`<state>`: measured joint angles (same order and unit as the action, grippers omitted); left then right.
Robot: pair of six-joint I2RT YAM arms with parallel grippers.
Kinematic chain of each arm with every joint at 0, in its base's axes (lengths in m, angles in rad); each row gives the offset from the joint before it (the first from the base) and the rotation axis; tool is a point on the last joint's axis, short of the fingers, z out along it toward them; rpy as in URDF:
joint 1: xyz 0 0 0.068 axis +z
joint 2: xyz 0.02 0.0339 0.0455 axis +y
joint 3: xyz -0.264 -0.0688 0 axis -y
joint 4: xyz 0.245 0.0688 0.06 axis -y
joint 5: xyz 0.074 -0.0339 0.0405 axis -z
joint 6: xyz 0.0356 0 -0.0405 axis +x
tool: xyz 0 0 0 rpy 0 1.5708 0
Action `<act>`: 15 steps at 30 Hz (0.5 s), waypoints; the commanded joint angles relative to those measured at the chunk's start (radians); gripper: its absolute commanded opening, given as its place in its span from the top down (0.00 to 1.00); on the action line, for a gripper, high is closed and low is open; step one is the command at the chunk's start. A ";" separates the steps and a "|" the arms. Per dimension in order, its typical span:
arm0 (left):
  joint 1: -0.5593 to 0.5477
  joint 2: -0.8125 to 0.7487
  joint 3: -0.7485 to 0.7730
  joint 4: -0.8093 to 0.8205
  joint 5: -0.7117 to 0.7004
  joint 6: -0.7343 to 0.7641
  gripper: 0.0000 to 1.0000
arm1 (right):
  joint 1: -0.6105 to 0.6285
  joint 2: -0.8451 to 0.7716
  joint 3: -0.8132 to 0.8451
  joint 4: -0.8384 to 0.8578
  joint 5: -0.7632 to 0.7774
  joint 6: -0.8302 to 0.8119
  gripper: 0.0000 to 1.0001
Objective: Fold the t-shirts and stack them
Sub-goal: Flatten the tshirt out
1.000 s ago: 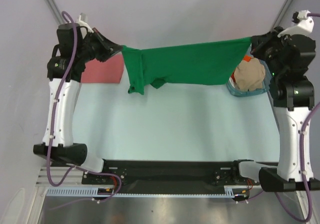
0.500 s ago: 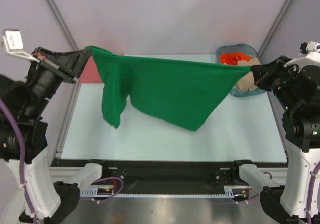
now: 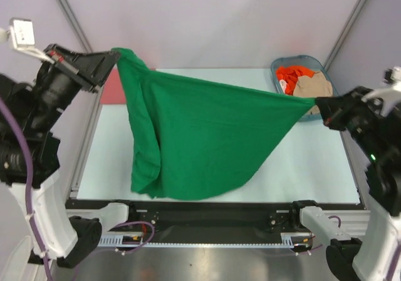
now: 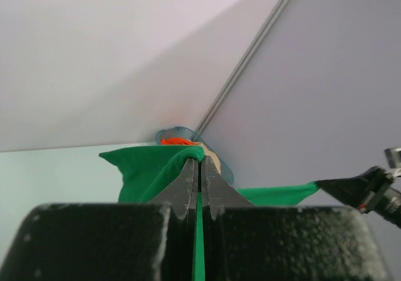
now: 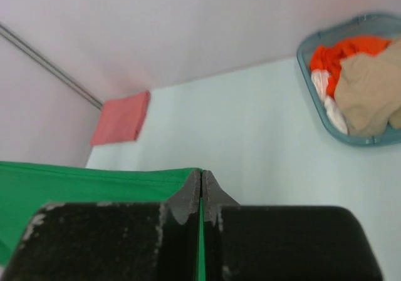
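The bright green t-shirt (image 3: pixel 200 140) hangs stretched in the air between both grippers, its lower part drooping toward the table's near edge. My left gripper (image 3: pixel 113 57) is shut on its left corner, high at the back left; the cloth shows between the jaws in the left wrist view (image 4: pixel 156 168). My right gripper (image 3: pixel 319 109) is shut on its right corner, also seen in the right wrist view (image 5: pixel 94 187). A folded salmon-pink shirt (image 5: pixel 121 117) lies at the table's back left. An orange-red shirt (image 3: pixel 291 76) and a beige shirt (image 3: pixel 315 87) lie in the basket.
The blue-grey basket (image 3: pixel 276 65) stands at the table's back right corner, beside my right gripper. The pale table top (image 3: pixel 301 162) extends under the hanging shirt. Grey walls with metal frame posts (image 3: pixel 69 15) close in the back and sides.
Both arms have pulled toward the near side and the left one has lifted, raising the green shirt's left corner. The shirt has swung forward and now hangs lower and wider.
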<state>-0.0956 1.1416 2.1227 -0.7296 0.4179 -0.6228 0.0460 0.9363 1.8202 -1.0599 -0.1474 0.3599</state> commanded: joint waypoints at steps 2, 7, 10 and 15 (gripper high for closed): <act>0.010 -0.143 0.066 0.029 0.096 0.018 1.00 | -0.003 -0.096 0.210 -0.061 -0.011 -0.018 1.00; 0.010 -0.198 0.065 -0.002 0.157 -0.029 1.00 | -0.005 -0.079 0.366 -0.181 -0.006 0.004 1.00; 0.010 -0.209 0.059 -0.004 0.125 -0.025 1.00 | -0.005 -0.068 0.378 -0.192 0.012 -0.001 1.00; 0.010 -0.194 -0.129 0.091 0.033 0.000 1.00 | -0.003 -0.033 0.139 -0.025 0.119 0.034 1.00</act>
<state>-0.0948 0.8795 2.1407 -0.6827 0.5362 -0.6277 0.0456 0.8165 2.0995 -1.1442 -0.1242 0.3676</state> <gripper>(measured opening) 0.011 0.011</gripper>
